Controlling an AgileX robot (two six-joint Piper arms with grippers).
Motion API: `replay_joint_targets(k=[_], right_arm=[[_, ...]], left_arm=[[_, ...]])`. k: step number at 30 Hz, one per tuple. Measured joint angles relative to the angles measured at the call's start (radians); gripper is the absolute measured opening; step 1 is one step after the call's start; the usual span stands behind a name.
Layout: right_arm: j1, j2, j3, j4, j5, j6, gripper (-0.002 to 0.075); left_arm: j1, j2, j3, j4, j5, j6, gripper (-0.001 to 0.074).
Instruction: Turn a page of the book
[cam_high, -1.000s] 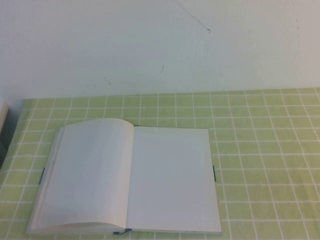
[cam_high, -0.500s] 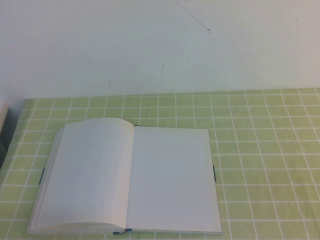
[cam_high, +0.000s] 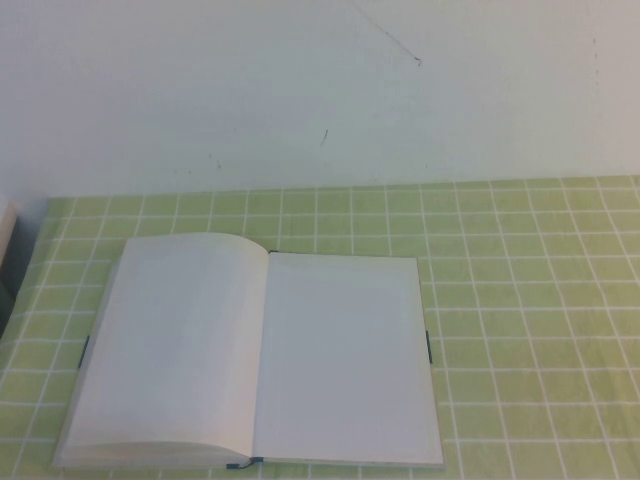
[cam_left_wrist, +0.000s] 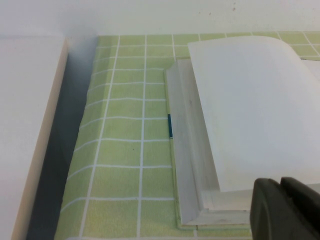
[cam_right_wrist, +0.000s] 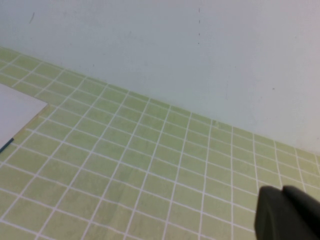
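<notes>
I see the book open lower left; left gripper and right gripper closed, empty, clear of its edges.

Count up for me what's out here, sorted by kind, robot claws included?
Books: 1, the book lying open on the checked cloth
Ribbon markers: 1, ribbon marker
Grippers: 2, left gripper near the book's edge, right gripper over bare cloth
Total: 4
</notes>
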Motion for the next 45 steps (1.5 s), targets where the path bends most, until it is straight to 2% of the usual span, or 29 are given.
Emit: replay_joint_targets(k=[15,19,23,30,35,39,45], right_arm=[[0.000,0.000,0.000,0.000,0.000,0.000,-0.0002],[-0.036,-0.001,0.000,0.055,0.000,-0.028,-0.0002],[-0.163,-0.005,0.008,0.174,-0.041,-0.151,-0.0002],[-0.426,-0.017,0.131,0.352,-0.300,-0.317,-0.0002],[-0.567,-0.018,0.262,0.455,-0.381,-0.353,-0.0002],[-0.634,-0.018,0.357,0.483,-0.432,-0.355,-0.0002],[-0.651,-0.018,0.428,0.506,-0.457,-0.350,-0.0002]], left_arm=[[0.000,0.000,0.000,0.000,0.000,0.000,-0.0004],[0.000,0.000,0.000,0.000,0.000,0.000,-0.0004],[0.000,0.000,0.000,0.000,0.000,-0.002,-0.0004],[0.000,0.000,0.000,0.000,0.000,-0.002,-0.0004],[0.000,0.000,0.000,0.000,0.000,-0.002,-0.0004],[0.000,0.000,0.000,0.000,0.000,-0.002,-0.0004],[0.000,0.000,0.000,0.000,0.000,-0.002,-0.0004]])
